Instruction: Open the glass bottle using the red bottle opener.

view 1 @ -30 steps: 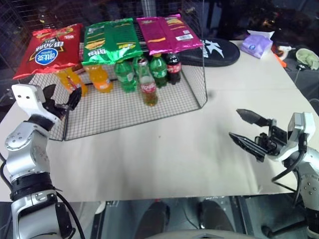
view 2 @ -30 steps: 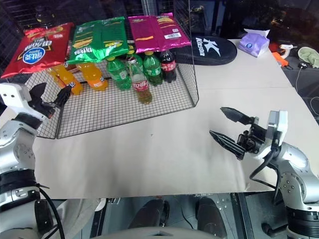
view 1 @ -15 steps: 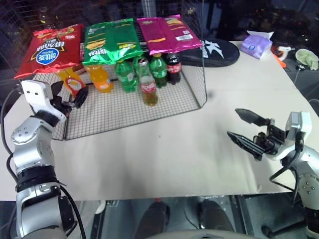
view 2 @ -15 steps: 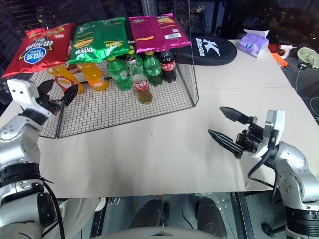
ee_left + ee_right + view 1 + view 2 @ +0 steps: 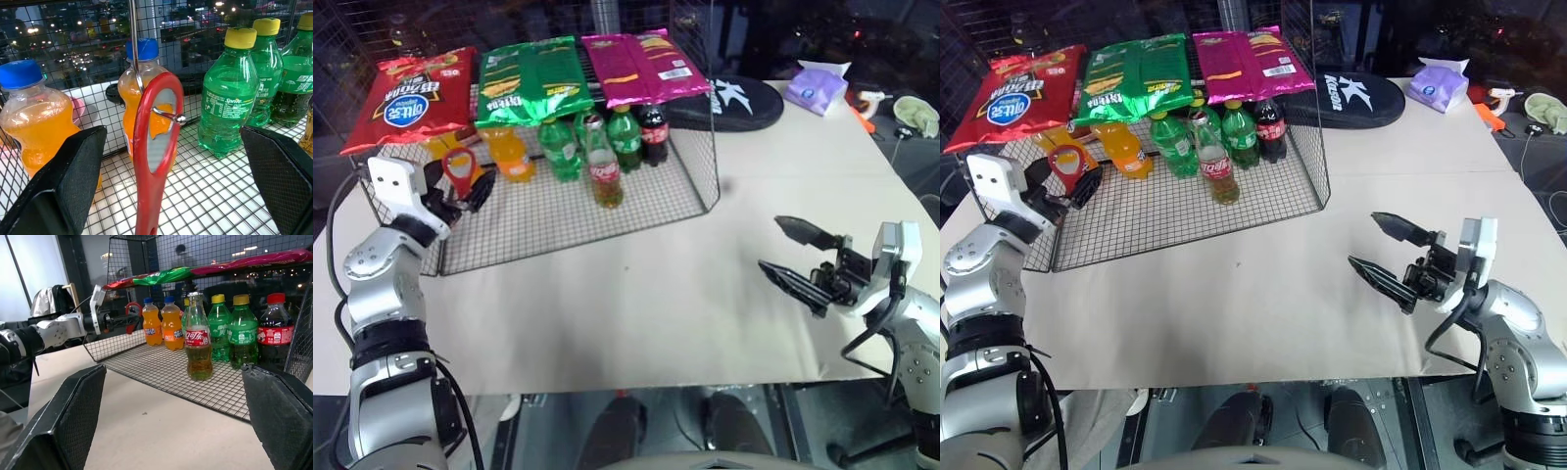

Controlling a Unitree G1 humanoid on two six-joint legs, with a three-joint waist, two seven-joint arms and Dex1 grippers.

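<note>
The red bottle opener (image 5: 152, 147) hangs loop-up from a metal hook at the left end of the wire rack (image 5: 558, 220). My left gripper (image 5: 458, 186) is open, with one finger on each side of the opener and not touching it. The glass bottle (image 5: 605, 166), with amber liquid and a red label, stands upright on the rack floor in front of the green bottles; it also shows in the right wrist view (image 5: 198, 345). My right gripper (image 5: 771, 245) hovers open over the paper-covered table at the right, far from the bottle and holding nothing.
Orange soda bottles (image 5: 44, 122), green bottles (image 5: 563, 147) and a dark cola bottle (image 5: 654, 132) stand in the rack. Three chip bags (image 5: 533, 78) lie on its top. A black pouch (image 5: 729, 101) and a purple tissue pack (image 5: 818, 86) lie at the back right.
My left gripper has edged toward the rack's left end, and the red opener now shows between its fingers. The right arm has shifted slightly to the left.
</note>
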